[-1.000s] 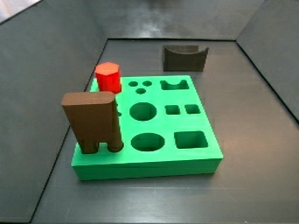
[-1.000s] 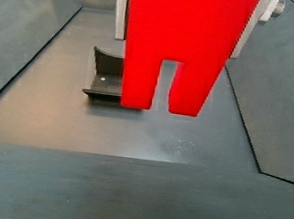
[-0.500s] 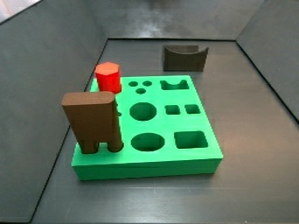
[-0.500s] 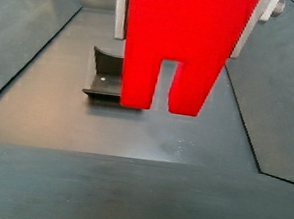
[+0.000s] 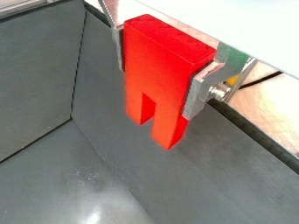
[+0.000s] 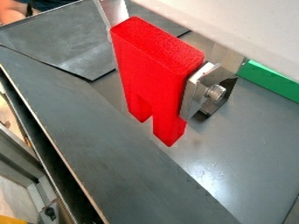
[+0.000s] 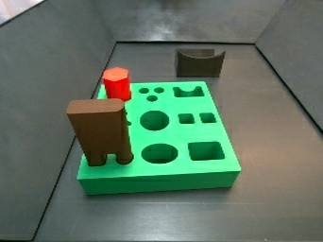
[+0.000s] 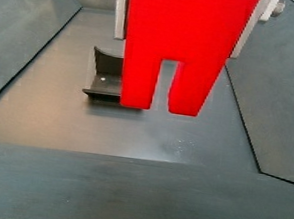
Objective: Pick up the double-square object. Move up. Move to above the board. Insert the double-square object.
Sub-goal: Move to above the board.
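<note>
The double-square object [image 8: 188,21] is a tall bright red block with two short legs, hanging upright above the dark floor. My gripper [image 8: 182,37] is shut on it, one silver finger [image 5: 197,92] pressed flat on each side. Both wrist views show the double-square object [image 5: 162,61] [image 6: 152,66] gripped near its top with the legs pointing down. The green board [image 7: 164,181] lies flat in a side view, its round and square holes facing up. Neither the gripper nor the held block appears in that view. A corner of the board [image 6: 275,79] shows in a wrist view.
A tall brown block [image 7: 100,132] stands in the board's near left corner. A red peg [image 7: 116,83] stands at its far left. A dark grey curved-top block [image 7: 199,62] sits behind the board. The fixture [image 8: 104,76] stands on the floor behind the held block. Sloped walls enclose the floor.
</note>
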